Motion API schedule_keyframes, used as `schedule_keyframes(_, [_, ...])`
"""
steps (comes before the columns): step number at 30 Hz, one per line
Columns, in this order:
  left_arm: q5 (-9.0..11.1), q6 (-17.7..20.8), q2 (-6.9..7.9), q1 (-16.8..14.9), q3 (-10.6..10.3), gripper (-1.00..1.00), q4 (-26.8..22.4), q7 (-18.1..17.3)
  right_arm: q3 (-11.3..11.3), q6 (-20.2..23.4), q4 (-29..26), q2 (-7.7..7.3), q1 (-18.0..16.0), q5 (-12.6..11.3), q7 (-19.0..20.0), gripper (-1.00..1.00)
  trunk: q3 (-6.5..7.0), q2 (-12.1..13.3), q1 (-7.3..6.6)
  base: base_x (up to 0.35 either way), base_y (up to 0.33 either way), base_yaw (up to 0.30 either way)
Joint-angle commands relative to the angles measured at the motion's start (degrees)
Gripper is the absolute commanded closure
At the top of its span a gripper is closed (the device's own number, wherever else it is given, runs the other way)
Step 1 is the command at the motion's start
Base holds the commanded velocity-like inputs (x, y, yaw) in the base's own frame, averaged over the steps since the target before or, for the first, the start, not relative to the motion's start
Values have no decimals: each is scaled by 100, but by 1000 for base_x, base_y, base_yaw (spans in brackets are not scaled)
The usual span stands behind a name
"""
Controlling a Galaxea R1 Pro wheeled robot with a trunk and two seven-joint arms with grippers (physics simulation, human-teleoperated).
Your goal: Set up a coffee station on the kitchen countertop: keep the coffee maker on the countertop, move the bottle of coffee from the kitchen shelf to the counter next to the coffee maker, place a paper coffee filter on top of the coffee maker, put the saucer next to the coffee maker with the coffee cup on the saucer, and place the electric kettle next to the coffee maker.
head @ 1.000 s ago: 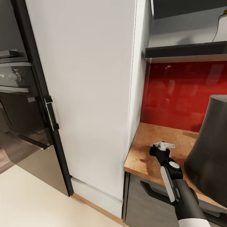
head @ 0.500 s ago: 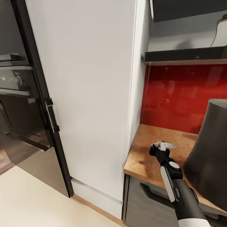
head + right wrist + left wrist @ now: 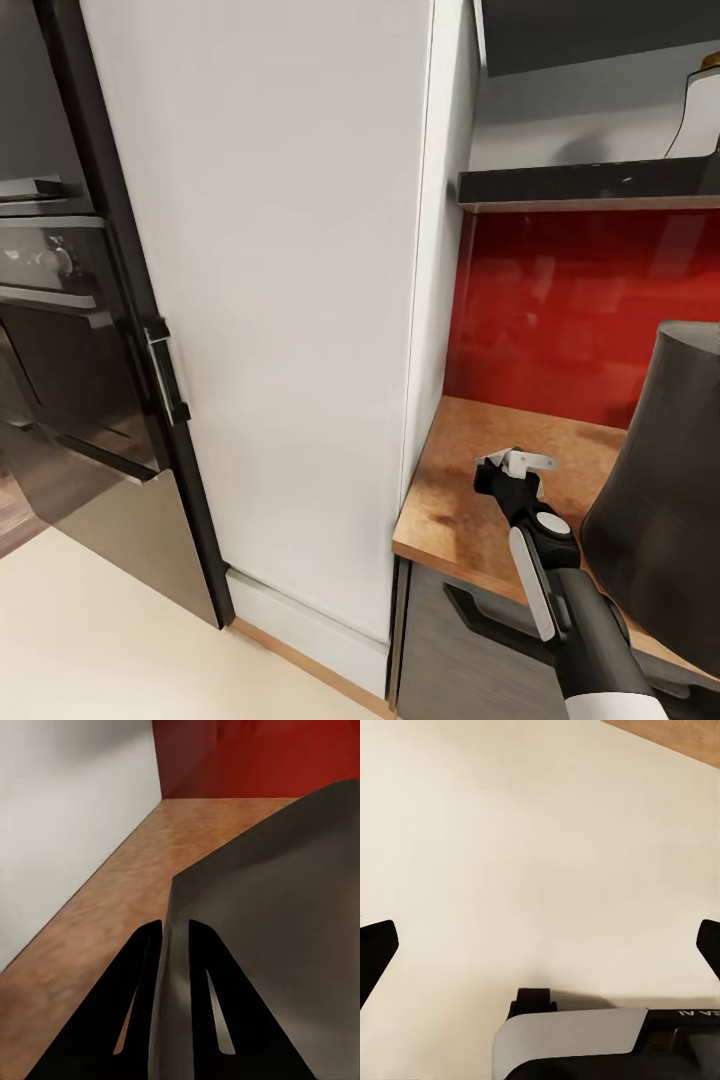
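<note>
My right tool (image 3: pixel 517 462) sits nearly closed over the bench (image 3: pixel 455 490), coffee maker (image 3: pixel 655 500) at 3 o'clock; left tool (image 3: pixel 540 945) open.

- The head view looks forward and down from above at a tall white cabinet panel (image 3: pixel 270 300), with the speckled tan wooden countertop (image 3: pixel 470 470) at lower right.
- The left wrist view faces a pale cream floor (image 3: pixel 540 855), well off it.
- The right wrist view looks low and close along the same countertop (image 3: pixel 112 915) towards the glossy red backsplash (image 3: pixel 262 757), which the head view (image 3: pixel 560 300) also shows.
</note>
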Motion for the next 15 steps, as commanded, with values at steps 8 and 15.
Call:
schedule_keyframes(8, [2, -7, 0, 2, 9, -100, -8, -3, -3, 22, -8, 3, 1, -59, -23, 100, 85, 197, -110, 0, 0, 0])
schedule_keyframes(15, [2, -7, 0, 2, 14, -100, -8, -3, 4, 21, -15, 2, 0, -64, -23, 100, 103, 237, -131, 0, 0, 0])
